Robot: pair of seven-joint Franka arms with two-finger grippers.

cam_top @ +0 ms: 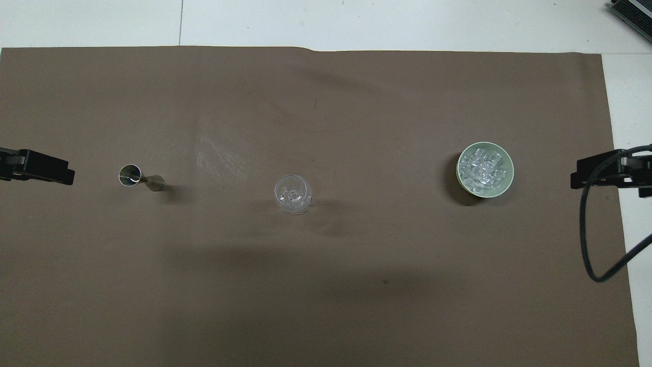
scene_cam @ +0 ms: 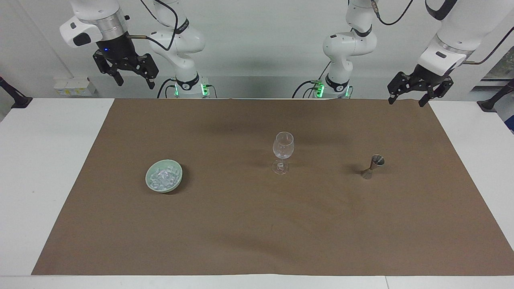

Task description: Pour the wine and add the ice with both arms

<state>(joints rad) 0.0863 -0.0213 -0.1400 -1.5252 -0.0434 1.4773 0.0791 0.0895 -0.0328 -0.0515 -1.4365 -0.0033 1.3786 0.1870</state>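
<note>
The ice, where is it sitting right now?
The ice lies heaped in a pale green bowl on the brown mat, toward the right arm's end of the table, with the wine glass beside it at the middle.

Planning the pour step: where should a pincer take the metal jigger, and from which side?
Grip the jigger at its narrow waist, coming level from the left arm's end of the table. It stands upright, cup open upward, so a side grip likely keeps it level.
</note>
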